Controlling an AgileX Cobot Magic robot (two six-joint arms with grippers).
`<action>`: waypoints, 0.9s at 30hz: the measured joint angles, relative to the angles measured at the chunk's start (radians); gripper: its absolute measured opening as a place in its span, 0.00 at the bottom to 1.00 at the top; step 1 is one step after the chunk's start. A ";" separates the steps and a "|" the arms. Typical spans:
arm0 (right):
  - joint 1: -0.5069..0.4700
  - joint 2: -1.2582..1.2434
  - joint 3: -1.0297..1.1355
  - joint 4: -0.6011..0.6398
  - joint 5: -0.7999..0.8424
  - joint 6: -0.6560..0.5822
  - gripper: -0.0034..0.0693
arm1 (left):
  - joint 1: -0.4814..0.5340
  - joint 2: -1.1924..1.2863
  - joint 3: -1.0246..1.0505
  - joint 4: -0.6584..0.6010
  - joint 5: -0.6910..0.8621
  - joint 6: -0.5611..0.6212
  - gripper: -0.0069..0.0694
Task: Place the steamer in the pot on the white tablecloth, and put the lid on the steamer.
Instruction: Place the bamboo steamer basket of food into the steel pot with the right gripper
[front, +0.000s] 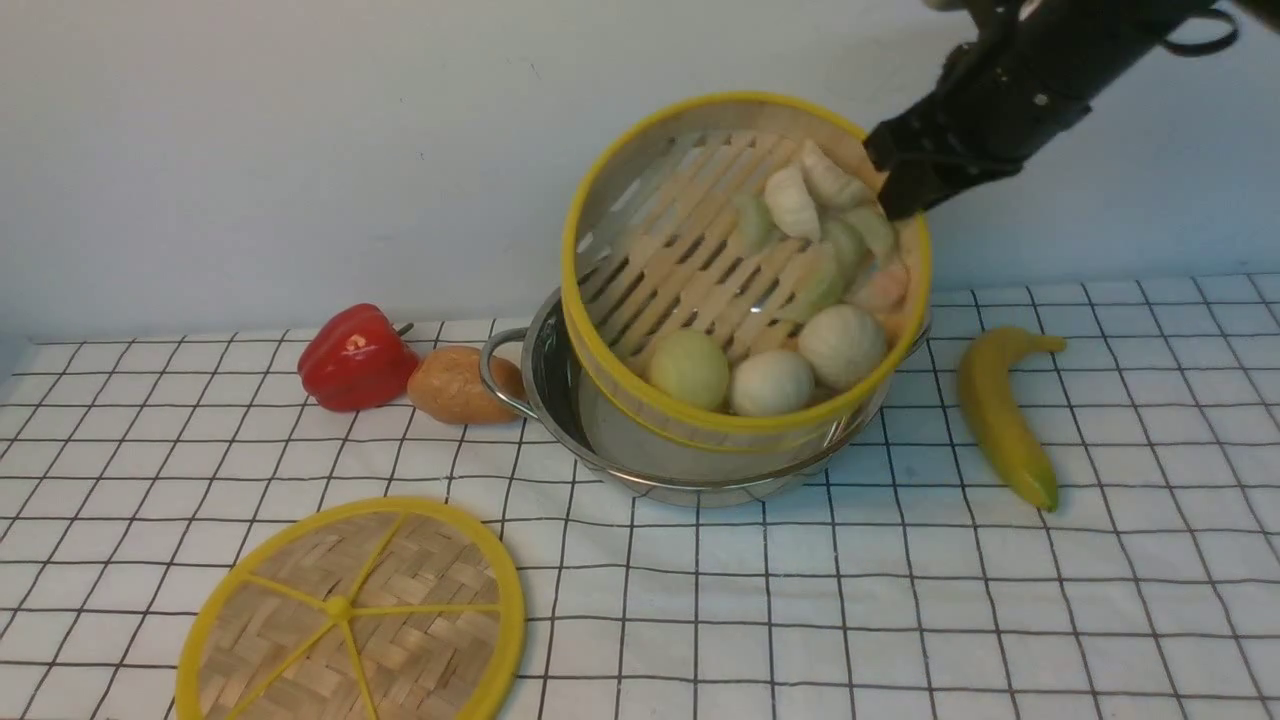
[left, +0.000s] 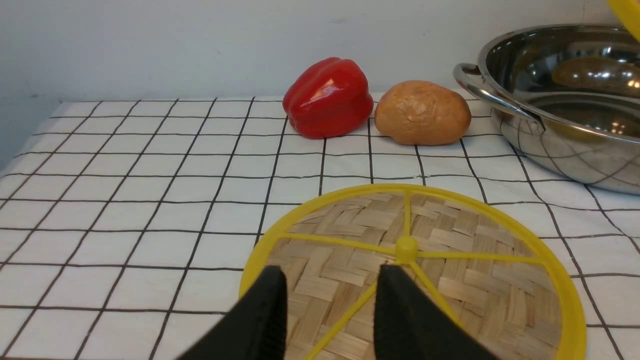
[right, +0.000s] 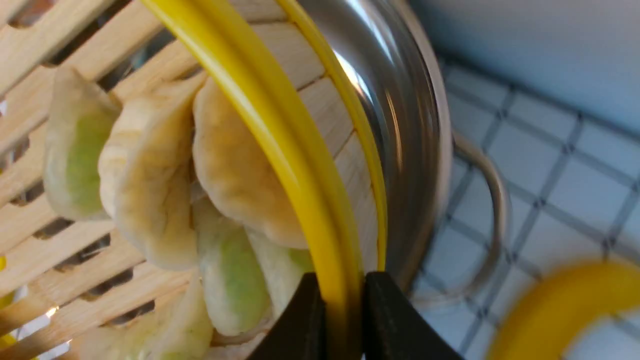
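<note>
The steamer (front: 690, 270) is held steeply tilted, with its open top turned toward the front camera. Its lower edge is dipped inside the pot (front: 560, 400), and its far edge is raised well above the pot's rim. Toy dumplings (front: 795, 200) and round buns (front: 770, 382) are gathered against the lower right part of the slatted floor. The raised yellow rim is pinched from both sides by the right gripper (front: 900, 195), as is shown closely in the right wrist view. The pot is set on the white tablecloth (front: 850, 600), toward the wall. The lid (front: 350, 610) is laid flat on the cloth at the front left, apart from the pot. On the near side of the lid the left gripper (left: 332, 285) is held with its jaws parted, gripping nothing. A red pepper (front: 355, 357) and a brown potato (front: 455, 385) are placed just left of the pot, the potato beside its handle. A banana (front: 1000, 415) is laid on the cloth to the pot's right.
</note>
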 joint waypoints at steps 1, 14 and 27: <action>0.000 0.014 -0.010 0.003 0.000 0.000 0.18 | 0.000 0.000 0.000 0.000 0.000 0.000 0.41; 0.001 0.265 -0.199 0.025 -0.003 0.011 0.18 | 0.000 0.000 0.000 0.000 0.000 0.000 0.41; 0.001 0.282 -0.155 0.017 -0.012 0.019 0.18 | 0.000 0.000 0.000 0.000 0.000 0.000 0.41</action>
